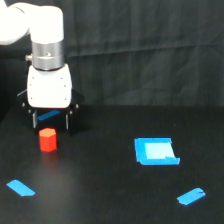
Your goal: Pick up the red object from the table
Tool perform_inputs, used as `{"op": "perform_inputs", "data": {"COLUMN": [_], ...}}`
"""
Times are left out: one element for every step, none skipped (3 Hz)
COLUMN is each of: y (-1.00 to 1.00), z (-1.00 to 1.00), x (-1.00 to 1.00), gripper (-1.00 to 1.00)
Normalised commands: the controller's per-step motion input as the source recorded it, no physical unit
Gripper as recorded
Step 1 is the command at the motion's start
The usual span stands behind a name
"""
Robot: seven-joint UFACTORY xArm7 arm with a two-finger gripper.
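Note:
The red object (48,139) is a small red-orange hexagonal block standing upright on the black table (100,170) at the exterior view's left. My gripper (51,120) hangs from the white arm just behind and above the block, its two dark fingers (34,119) pointing down and spread apart. The block sits in front of the gap between the fingers and is not held. I cannot tell how far the fingertips stand from it in depth.
A blue square patch (156,151) lies right of centre. One blue tape strip (21,188) lies at the front left and another (191,196) at the front right. A black curtain (150,50) hangs behind the table.

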Motion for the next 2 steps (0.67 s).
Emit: {"op": "perform_inputs", "data": {"y": [-0.69,-0.23], "z": [-0.12,-0.13], "x": [0.04,-0.02], "gripper": [-0.76,-0.95]}}
